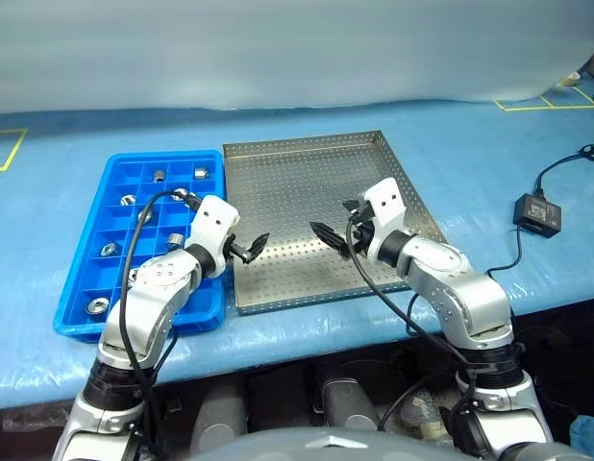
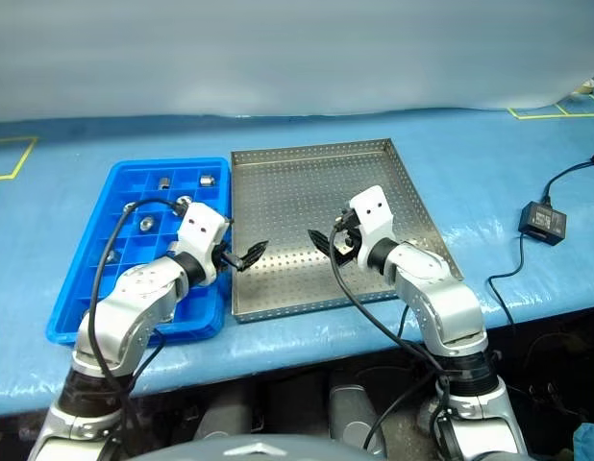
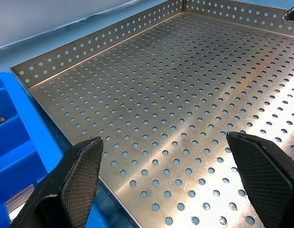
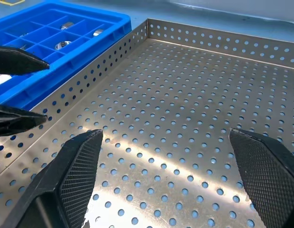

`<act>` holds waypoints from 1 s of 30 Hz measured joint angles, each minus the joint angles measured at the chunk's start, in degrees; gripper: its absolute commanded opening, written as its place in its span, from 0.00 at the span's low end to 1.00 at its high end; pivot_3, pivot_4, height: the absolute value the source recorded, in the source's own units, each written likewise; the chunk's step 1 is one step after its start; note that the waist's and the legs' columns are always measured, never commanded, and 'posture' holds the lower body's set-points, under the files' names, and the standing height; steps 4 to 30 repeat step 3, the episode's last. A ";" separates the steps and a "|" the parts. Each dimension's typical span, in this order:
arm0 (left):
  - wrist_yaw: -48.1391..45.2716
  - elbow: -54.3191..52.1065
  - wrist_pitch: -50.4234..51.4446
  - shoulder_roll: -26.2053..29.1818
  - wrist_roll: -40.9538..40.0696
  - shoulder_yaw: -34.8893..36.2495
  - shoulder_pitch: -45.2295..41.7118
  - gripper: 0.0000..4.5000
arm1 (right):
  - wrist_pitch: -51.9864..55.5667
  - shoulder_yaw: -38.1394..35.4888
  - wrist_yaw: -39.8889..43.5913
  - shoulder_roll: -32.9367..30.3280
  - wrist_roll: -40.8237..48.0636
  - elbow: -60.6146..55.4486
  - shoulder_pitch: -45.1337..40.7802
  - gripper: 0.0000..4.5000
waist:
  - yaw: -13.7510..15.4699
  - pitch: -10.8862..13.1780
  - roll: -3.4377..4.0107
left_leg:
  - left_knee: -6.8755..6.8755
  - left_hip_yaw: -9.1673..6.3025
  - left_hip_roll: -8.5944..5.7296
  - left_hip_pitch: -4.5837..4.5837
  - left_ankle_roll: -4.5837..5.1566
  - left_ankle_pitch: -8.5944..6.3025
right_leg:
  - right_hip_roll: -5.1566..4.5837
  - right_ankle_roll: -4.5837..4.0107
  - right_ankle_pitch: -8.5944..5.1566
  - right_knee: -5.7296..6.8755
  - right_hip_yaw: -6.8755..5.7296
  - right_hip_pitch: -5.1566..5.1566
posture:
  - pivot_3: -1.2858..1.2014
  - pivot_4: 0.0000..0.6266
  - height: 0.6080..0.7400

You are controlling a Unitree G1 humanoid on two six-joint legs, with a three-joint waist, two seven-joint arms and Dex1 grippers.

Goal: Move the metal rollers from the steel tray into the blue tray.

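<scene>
Rollers (image 1: 97, 306) sit scattered in compartments of the blue tray (image 1: 78, 327), which lies beside the steel tray (image 1: 307, 182). Over that steel tray, left gripper (image 1: 257, 245) and right gripper (image 1: 332, 236) both hover wide open, holding nothing.

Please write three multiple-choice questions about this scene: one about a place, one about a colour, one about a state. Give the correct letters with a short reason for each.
1. Where do the metal rollers lie?
A. in the blue tray
B. on the steel tray
C. beside the black adapter

2. What colour is the table cover?
A. red
B. light blue
C. white

3. How are the left tool and the right tool?
A. both shut on rollers
B. one open, one shut
C. both open and holding nothing

Answers: 1 A, the rollers sit in the blue compartments and the perforated floor is bare. 2 B, the cover is light blue. 3 C, each wrist view shows the fingers wide apart over the bare steel floor.
</scene>
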 measured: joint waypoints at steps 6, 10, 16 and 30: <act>0.30 0.00 0.00 -0.09 0.15 0.00 0.02 1.00 | -0.28 0.04 -0.08 0.02 -0.15 0.00 0.58 0.99 | 0.11 0.00 0.00 | -0.01 0.00 0.00 0.00 0.00 0.00 | 0.00 0.00 0.00 0.00 0.00 0.00 | 0.50 0.24 1.00; 0.30 0.00 0.00 -0.09 0.15 0.00 0.02 1.00 | -0.28 0.04 -0.08 0.02 -0.15 0.00 0.58 0.99 | 0.11 0.00 0.00 | -0.01 0.00 0.00 0.00 0.00 0.00 | 0.00 0.00 0.00 0.00 0.00 0.00 | 0.50 0.24 1.00; 0.30 0.00 0.00 -0.09 0.15 0.00 0.02 1.00 | -0.28 0.04 -0.08 0.02 -0.15 0.00 0.58 0.99 | 0.11 0.00 0.00 | -0.01 0.00 0.00 0.00 0.00 0.00 | 0.00 0.00 0.00 0.00 0.00 0.00 | 0.50 0.24 1.00; 0.30 0.00 0.00 -0.09 0.15 0.00 0.02 1.00 | -0.28 0.04 -0.08 0.02 -0.15 0.00 0.58 0.99 | 0.11 0.00 0.00 | -0.01 0.00 0.00 0.00 0.00 0.00 | 0.00 0.00 0.00 0.00 0.00 0.00 | 0.50 0.24 1.00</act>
